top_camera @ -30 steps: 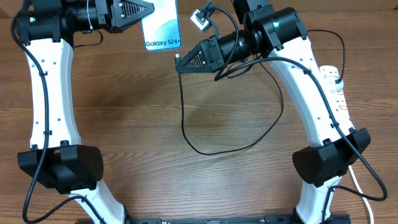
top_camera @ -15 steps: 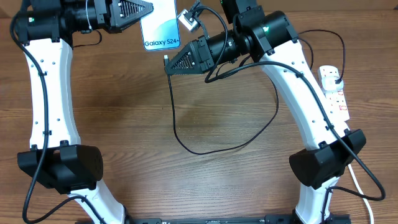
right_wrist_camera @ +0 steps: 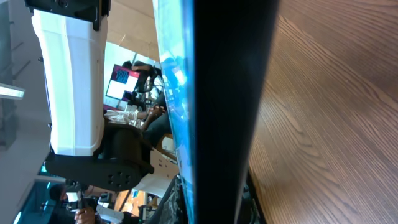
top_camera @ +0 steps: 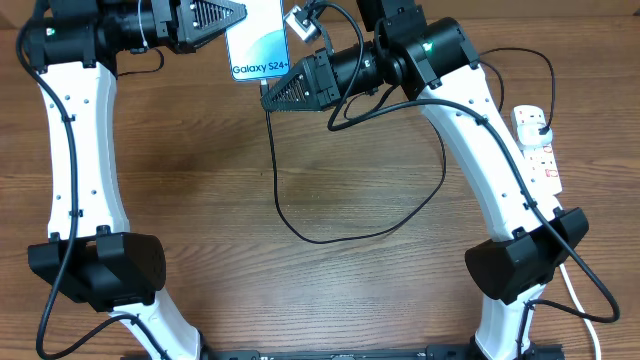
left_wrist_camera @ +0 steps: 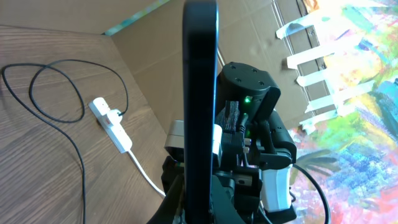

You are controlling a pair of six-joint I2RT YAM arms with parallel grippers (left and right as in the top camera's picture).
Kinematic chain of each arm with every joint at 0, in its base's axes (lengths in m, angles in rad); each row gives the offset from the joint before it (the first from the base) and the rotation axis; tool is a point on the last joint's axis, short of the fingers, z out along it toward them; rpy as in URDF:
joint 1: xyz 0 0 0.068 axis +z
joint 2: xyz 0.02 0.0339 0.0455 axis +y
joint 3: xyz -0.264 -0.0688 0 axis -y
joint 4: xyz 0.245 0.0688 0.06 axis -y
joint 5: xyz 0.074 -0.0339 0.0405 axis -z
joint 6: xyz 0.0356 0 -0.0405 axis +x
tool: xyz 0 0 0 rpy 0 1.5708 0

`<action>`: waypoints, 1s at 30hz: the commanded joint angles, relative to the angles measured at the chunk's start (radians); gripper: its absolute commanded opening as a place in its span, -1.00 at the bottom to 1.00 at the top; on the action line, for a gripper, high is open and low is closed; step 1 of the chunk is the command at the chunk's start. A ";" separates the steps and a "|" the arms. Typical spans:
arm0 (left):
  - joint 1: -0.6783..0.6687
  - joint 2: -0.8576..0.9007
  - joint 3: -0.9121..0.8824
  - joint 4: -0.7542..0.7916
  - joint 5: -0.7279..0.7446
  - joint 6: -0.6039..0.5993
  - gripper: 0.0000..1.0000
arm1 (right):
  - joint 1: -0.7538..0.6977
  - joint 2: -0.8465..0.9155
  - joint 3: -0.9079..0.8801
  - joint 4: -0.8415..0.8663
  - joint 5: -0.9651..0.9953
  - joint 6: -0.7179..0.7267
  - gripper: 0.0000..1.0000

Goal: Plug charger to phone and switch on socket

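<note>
The phone (top_camera: 262, 45) is clamped by the left gripper (top_camera: 238, 13) at the top of the overhead view. It is held off the table (top_camera: 200, 200), with the lit screen facing up and the "Galaxy S24" edge toward the right arm. In the left wrist view the phone (left_wrist_camera: 200, 93) is seen edge-on, upright, gripped at its lower end.

The right gripper (top_camera: 268, 98) is closed on the tip end of the charger (top_camera: 335, 240) and set right at the phone's lettered short edge. Whether the tip is seated cannot be told.

The cable is hung down from that gripper, looped across the table and run to the socket (top_camera: 540, 155) at the right edge. A white plug is seen in the socket. Switch positions cannot be told.
</note>
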State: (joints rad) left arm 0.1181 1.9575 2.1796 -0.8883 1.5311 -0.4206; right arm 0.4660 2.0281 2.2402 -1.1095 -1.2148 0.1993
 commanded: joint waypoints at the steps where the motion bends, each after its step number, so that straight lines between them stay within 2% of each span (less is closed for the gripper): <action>1: -0.015 -0.005 0.024 0.002 0.050 -0.014 -0.92 | 0.018 -0.021 0.019 0.030 0.002 0.018 -0.93; 30: -0.015 -0.005 0.024 0.003 0.050 -0.014 -0.91 | 0.017 -0.021 0.019 0.072 0.002 0.118 -0.93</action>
State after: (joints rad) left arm 0.1253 1.9579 2.1796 -0.8825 1.5238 -0.4282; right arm 0.4736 2.0281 2.2402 -1.0641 -1.2125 0.2878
